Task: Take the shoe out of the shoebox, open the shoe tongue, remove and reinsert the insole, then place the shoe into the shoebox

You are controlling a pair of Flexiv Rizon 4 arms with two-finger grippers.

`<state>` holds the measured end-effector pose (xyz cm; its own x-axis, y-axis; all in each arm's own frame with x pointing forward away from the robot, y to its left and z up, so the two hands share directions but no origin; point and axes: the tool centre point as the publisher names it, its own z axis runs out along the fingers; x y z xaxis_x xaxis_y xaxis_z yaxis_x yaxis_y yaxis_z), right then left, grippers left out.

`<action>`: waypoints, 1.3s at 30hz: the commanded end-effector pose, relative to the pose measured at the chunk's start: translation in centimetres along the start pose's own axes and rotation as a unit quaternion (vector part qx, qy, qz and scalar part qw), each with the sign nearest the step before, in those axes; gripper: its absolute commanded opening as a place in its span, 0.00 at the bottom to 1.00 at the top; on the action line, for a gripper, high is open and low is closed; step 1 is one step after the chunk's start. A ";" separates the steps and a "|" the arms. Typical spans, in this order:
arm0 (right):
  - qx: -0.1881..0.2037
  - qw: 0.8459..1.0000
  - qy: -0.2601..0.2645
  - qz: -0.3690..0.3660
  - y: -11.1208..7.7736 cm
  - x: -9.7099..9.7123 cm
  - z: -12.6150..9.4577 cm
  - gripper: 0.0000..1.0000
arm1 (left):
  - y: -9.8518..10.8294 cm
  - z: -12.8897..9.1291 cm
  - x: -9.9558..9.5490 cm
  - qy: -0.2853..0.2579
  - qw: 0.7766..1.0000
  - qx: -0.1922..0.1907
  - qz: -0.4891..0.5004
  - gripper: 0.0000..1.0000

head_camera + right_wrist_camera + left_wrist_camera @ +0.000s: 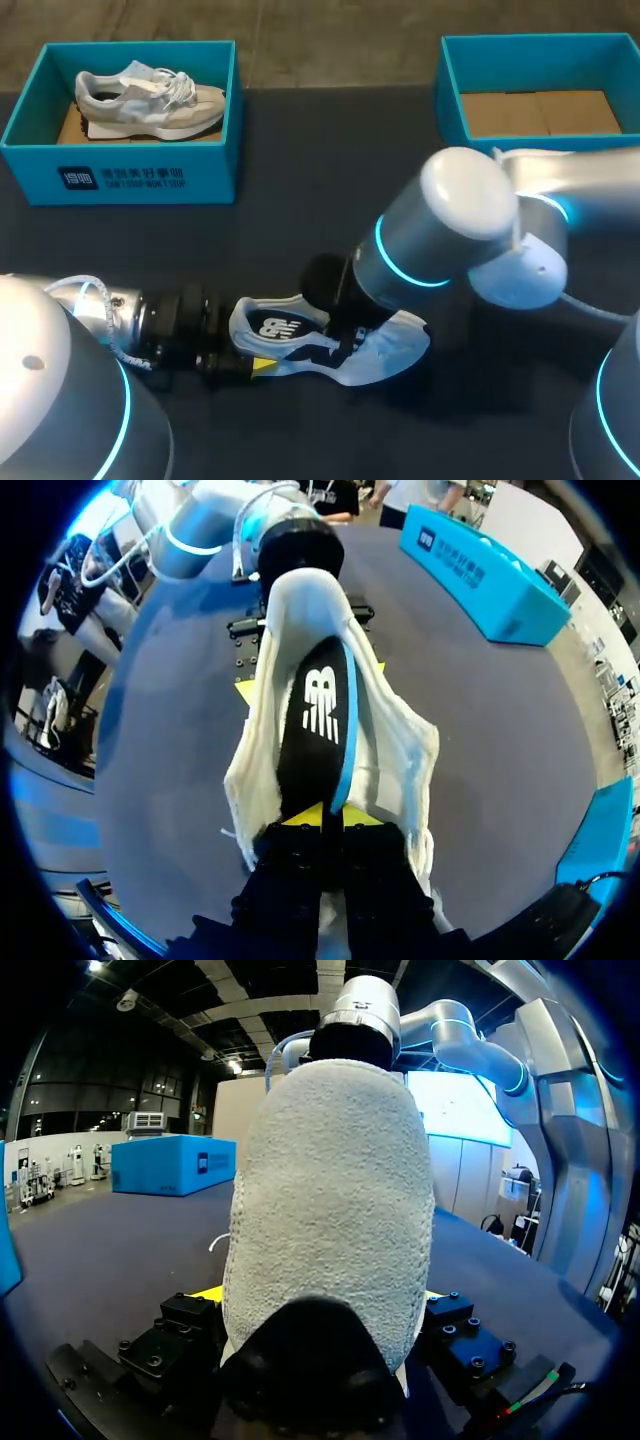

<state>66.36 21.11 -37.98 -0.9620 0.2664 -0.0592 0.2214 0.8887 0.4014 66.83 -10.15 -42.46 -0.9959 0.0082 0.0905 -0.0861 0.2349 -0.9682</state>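
The shoe (385, 350) lies on the bench, well apart from the empty box (448, 95). My left gripper (320, 1295) clamps its heel; my right gripper (322, 818) pinches the insole (318, 720), probably light and floppy, best held by its end.

Dark table (320, 170) holds left shoebox (120, 178), right shoebox (450, 105).

Left arm (150, 318): we come in from left, low over worktop (300, 200), wrist near level, pointing toward middle. Left hand (248, 362): we clamp heel of shoe (392, 350) from both sides, fingers (185, 1328) pressed against its flanks. Right arm (455, 235): we come in from right, elbow raised, wrist reaching past middle, angled down. Right hand (322, 818): fingers nearly together, yellow tips pinching end of insole (318, 720). Our two hands face each other, near, shoe between them.
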 end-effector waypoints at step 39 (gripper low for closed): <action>-0.088 0.995 0.006 -0.045 1.4 -0.5 -2.4 0.45 | 0.6 0.1 -0.1 -0.001 1.000 -0.001 -0.001 0.00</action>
<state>67.03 20.87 -36.07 -0.9801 0.1798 -0.0845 0.0961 0.8015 0.5902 66.84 -10.15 -42.46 -0.9958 0.0080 0.0907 -0.0864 0.2348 -0.9682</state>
